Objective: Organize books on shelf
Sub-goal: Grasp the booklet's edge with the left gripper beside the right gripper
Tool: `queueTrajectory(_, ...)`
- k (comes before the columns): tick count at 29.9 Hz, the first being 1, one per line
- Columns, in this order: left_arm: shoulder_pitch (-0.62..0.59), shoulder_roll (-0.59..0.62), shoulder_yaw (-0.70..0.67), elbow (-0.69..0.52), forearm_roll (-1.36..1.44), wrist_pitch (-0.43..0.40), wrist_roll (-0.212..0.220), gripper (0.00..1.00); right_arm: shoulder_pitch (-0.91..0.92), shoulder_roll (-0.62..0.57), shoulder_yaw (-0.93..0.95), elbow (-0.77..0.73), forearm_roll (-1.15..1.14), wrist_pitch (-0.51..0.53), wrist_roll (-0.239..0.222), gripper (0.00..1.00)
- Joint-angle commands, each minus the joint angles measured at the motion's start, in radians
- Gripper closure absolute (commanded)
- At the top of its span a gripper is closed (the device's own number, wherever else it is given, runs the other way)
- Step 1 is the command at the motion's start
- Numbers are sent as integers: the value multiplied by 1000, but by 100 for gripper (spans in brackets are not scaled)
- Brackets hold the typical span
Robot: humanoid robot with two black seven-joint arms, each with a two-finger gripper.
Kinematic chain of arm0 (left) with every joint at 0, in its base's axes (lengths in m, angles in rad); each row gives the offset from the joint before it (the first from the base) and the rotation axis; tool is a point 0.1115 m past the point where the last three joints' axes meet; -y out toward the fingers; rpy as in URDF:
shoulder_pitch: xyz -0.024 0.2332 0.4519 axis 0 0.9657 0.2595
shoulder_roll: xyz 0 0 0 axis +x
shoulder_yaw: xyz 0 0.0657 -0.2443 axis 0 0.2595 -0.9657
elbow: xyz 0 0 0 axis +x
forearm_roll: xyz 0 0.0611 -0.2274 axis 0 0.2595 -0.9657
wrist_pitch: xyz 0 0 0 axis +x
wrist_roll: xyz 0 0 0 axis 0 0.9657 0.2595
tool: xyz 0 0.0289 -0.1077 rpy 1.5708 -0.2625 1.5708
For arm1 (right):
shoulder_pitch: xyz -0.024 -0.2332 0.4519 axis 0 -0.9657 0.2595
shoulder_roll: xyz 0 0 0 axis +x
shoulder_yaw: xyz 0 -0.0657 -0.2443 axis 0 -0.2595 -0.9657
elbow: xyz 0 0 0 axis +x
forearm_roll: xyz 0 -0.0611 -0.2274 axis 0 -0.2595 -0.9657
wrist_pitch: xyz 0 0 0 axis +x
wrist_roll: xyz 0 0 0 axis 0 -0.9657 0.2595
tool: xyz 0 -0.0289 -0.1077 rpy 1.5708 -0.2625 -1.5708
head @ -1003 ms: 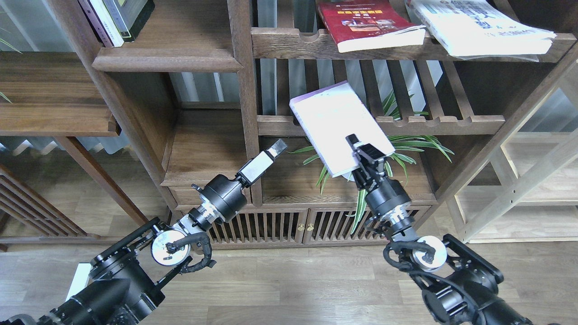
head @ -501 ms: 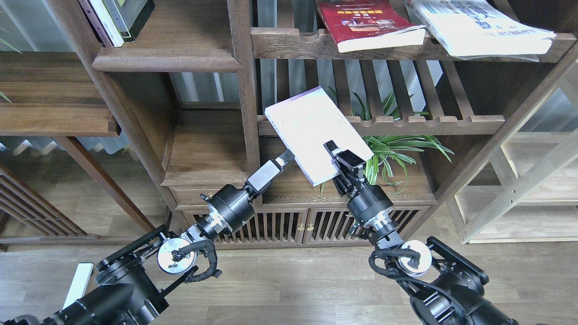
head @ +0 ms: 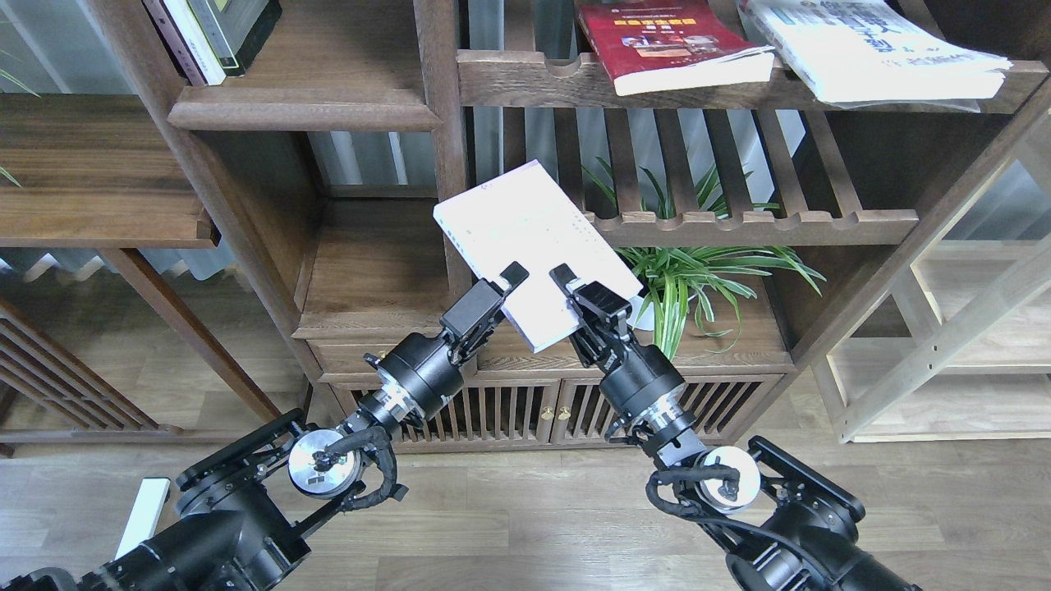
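The right tool (head: 575,283) has the thin pale book (head: 534,246) pinched at its near edge, one dark finger lying across the cover, the other hidden beneath. The book rides in the air, tilted, its far corner up toward the central upright post of the bookcase, its near corner hanging low between the two tools.

The left tool (head: 507,283) sits just left of the right one, right at the book's lower left edge. Its tip touches or overlaps that edge, but from this angle I cannot tell whether its fingers are spread or closed on the book.

Up and to the right of the right tool, two more books lie flat on a slatted rack: the dark red book (head: 669,41) with photos on its cover, and further right the large white book (head: 870,45), jutting over the front rail.

Left of the left tool is the solid dark shelf (head: 374,271) with its rounded front lip; the pale book hovers just to its right, past the post. Higher up and to the left, another solid board carries a few upright books (head: 209,33).

Just right of the right tool, a green plant (head: 698,267) spreads its leaves under a notched rail.
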Motion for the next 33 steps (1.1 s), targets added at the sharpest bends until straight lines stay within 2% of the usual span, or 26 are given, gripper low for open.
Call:
queueTrajectory(1, -3, 0, -2, -11, -8, 0, 2, 1, 0, -1, -23, 1, 0, 0, -1, 95)
queueTrajectory(12, -1, 0, -2, -13, -42, 0, 36, 2, 0, 2, -50, 4, -6, 0, -1, 95)
queueTrajectory(33, -1, 0, -26, 2, -53, 0, 36, 5, 1, 9, -53, 7, -12, 0, -1, 95)
